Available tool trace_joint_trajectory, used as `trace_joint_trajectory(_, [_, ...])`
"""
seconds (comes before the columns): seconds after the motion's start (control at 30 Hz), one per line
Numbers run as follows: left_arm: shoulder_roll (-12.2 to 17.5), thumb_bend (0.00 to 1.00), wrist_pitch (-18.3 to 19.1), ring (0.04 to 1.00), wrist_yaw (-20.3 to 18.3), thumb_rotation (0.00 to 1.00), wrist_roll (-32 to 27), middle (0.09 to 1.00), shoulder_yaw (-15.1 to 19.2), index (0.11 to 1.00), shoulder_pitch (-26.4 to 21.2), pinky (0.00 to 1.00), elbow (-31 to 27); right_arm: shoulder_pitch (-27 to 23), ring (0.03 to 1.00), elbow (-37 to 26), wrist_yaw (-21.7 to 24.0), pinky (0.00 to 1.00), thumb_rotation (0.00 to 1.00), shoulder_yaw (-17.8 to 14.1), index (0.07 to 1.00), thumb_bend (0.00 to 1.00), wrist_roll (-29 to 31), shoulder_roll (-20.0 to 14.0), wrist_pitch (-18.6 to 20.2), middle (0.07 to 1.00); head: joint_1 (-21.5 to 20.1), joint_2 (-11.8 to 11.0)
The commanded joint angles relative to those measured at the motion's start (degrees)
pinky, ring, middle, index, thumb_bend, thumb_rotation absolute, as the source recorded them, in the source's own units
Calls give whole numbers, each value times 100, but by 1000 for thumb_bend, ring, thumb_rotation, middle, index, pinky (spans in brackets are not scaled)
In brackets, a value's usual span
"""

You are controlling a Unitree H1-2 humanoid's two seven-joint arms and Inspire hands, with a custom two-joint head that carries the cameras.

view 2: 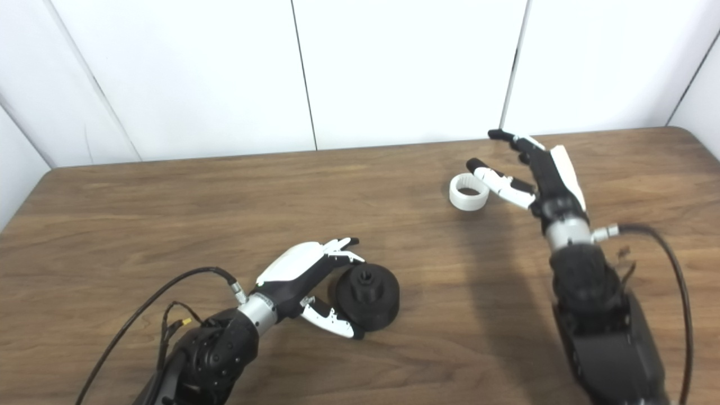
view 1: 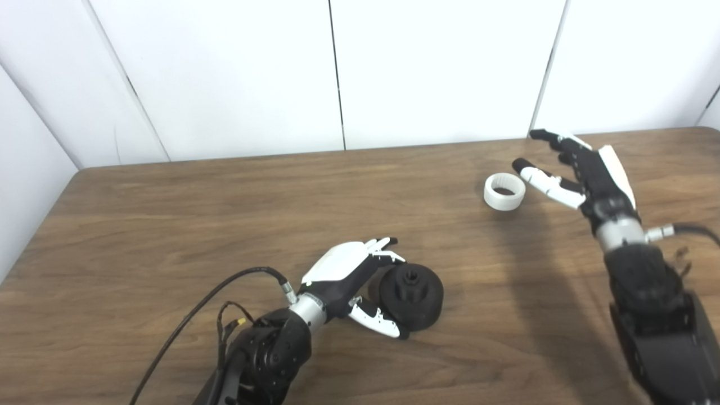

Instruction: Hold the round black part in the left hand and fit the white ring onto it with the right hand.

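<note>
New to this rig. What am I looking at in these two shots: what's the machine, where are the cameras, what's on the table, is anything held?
It is a humanoid robot with two arms ending in fingered hands. Both pictures come from two cameras side by side on its head, so they show one scene from slightly different spots. On the wooden table lie a round black part and a white ring. The left hand is open beside the black part, fingers on the far side and thumb on the near side, and the part looks to be resting on the table, not lifted. The right hand is open beside the ring, thumb tip close to it, holding nothing.
</note>
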Motion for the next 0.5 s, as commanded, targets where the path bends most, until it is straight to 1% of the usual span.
trace_joint_trajectory(0.0, [28, 947, 56, 1000, 11, 252, 39, 992, 3, 745, -37, 975, 88, -535, 974, 157, 119, 919, 441, 134, 789, 681, -334, -265, -116, 907, 1, 1])
trace_joint_trajectory(0.07, [27, 944, 85, 1000, -9, 258, 68, 995, -21, 747, -41, 980, 84, -754, 971, 461, 242, 887, 396, 306, 779, 722, -510, -393, -156, 903, 0, 6])
trace_joint_trajectory(0.23, [16, 951, 77, 1000, 11, 264, 57, 997, -31, 745, -41, 976, 99, -1127, 976, 1107, 400, 871, 362, 625, 751, 816, -810, -566, -403, 919, 9, -2])
trace_joint_trajectory(0.33, [22, 950, 61, 1000, 22, 263, 32, 999, -18, 744, -36, 982, 106, -1262, 994, 1351, 458, 901, 344, 755, 737, 852, -948, -585, -471, 944, 18, -18])
trace_joint_trajectory(0.47, [28, 945, 91, 1000, 16, 260, 45, 1000, -7, 746, -36, 980, 92, -1379, 1000, 1596, 567, 962, 316, 809, 725, 878, -975, -586, -550, 971, -3, -23])
